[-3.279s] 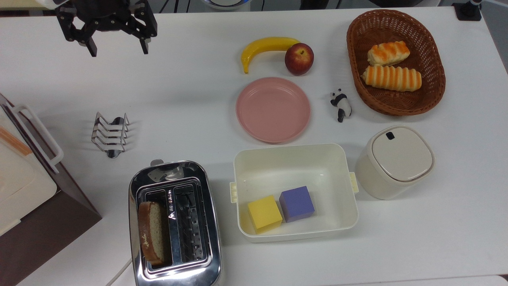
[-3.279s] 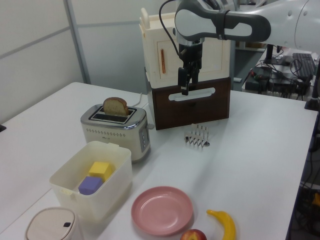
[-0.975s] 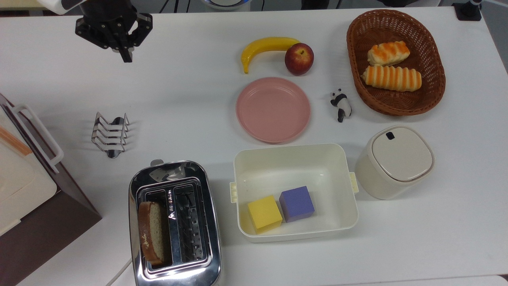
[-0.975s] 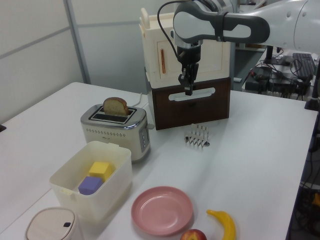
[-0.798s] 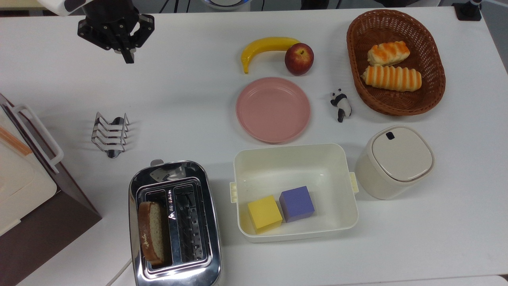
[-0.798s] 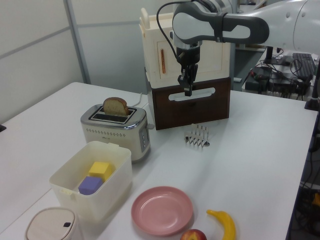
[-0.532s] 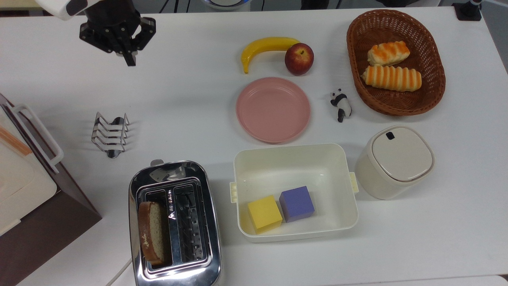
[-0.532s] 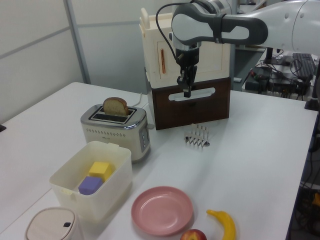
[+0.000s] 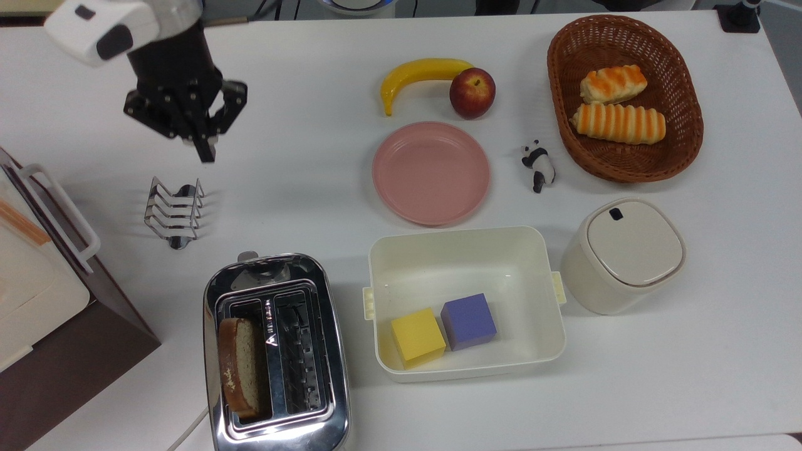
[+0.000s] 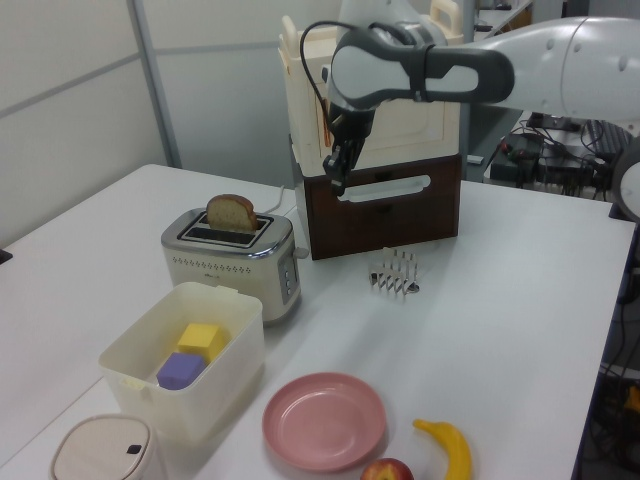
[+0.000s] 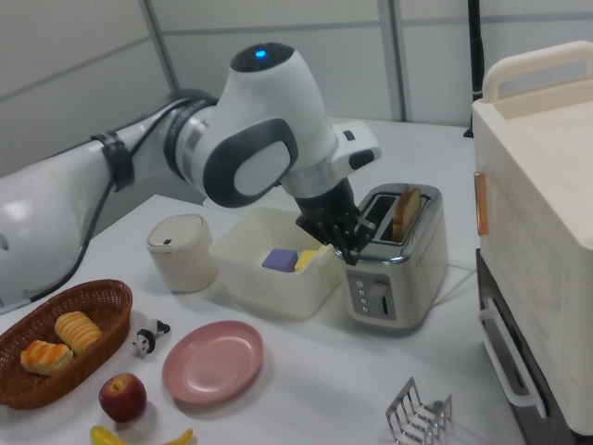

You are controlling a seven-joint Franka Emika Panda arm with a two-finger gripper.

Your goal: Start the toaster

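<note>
Toaster, a shiny chrome two-slot model, stands near the bottom edge of the white table in the top view, between a large brown-and-cream box appliance on the top view's left and a cream plastic tub on the top view's right that holds a yellow block and a purple block. A slice of bread stands tall in the slot on the top view's left, its crust well above the rim in the left view, so the toaster does not look started. Its long axis runs up and down the top view. The control end faces the top of that picture, toward the wire toast rack, with a small lever knob poking out there; the right view shows the lever slot and buttons on that end panel. A white cord leaves the opposite end. The robot's gripper hangs in the air above the table beyond the toast rack in the top view, well apart from the lever, its two fingers pressed together into one dark tip and holding nothing. Judging from this, the whole job remains: carry the tip over to the lever knob and press it down.
</note>
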